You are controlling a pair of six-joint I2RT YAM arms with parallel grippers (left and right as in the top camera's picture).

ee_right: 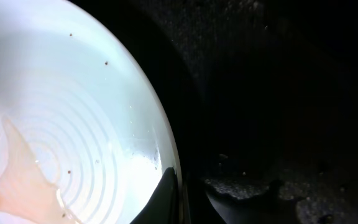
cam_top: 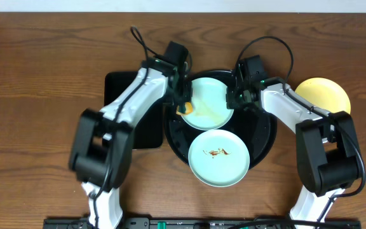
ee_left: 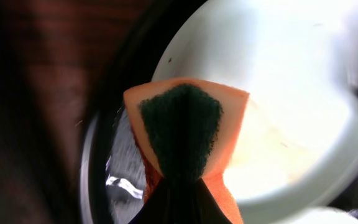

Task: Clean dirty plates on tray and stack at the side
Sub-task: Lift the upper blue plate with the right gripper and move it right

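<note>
The round black tray [cam_top: 267,137] holds two mint-blue plates. The far plate [cam_top: 211,102] has a pale smear; the near plate [cam_top: 219,158] has brown sauce marks. My left gripper [cam_top: 184,107] is shut on an orange sponge with a dark green scrub face [ee_left: 182,127], held above the far plate's left edge [ee_left: 278,81]. My right gripper [cam_top: 234,102] is shut on the far plate's right rim [ee_right: 166,162], one finger above it and one below. The yellow plate [cam_top: 326,94] lies on the table to the right, off the tray.
A rectangular black tray [cam_top: 122,108] lies left of the round tray, partly under my left arm. Wooden table all round. Cables arch over the back of the tray.
</note>
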